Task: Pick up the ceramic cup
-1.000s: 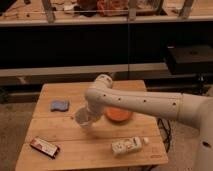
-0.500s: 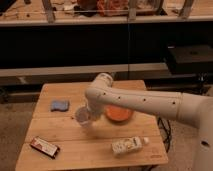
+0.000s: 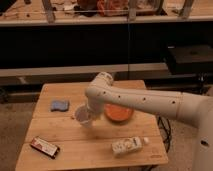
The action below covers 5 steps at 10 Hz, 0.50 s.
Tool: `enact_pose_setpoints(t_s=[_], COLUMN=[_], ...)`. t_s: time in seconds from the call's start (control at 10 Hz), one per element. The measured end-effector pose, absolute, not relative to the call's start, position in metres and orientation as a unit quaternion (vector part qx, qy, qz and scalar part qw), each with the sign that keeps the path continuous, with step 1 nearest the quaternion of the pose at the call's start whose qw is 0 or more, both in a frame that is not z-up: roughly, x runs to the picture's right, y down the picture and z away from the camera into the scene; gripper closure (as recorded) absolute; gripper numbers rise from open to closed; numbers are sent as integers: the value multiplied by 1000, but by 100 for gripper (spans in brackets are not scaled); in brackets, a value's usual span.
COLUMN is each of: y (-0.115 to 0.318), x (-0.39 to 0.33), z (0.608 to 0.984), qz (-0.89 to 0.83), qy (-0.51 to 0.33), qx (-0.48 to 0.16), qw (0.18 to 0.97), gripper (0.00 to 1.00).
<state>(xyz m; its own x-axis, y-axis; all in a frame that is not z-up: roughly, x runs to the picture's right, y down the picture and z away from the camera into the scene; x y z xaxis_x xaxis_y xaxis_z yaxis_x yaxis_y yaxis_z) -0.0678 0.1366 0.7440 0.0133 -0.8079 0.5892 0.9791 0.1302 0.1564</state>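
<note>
The ceramic cup (image 3: 81,116) is small, round and white, and is over the middle-left of the wooden table (image 3: 75,137), left of the orange bowl (image 3: 118,113). My gripper (image 3: 88,114) hangs from the white arm that reaches in from the right. It is right at the cup, shut on the cup's right rim. The cup is at or barely above the table top; I cannot tell which. The arm hides the cup's far side and the bowl's left edge.
A blue sponge (image 3: 59,105) lies at the left back of the table. A dark flat packet (image 3: 45,147) lies at the front left corner. A white rectangular carton (image 3: 126,145) lies at the front right. Shelving stands behind the table.
The arm's upper joint has risen slightly. The cup and gripper have stayed almost in place, shifting up only a trace.
</note>
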Motion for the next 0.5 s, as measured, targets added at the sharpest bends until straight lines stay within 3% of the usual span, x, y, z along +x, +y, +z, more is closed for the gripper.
enact_pose_setpoints(t_s=[0.5], y=[133], x=[-68], z=[745], qz=[-643], qy=[-286], qx=[-150], qw=[694], gripper=[100])
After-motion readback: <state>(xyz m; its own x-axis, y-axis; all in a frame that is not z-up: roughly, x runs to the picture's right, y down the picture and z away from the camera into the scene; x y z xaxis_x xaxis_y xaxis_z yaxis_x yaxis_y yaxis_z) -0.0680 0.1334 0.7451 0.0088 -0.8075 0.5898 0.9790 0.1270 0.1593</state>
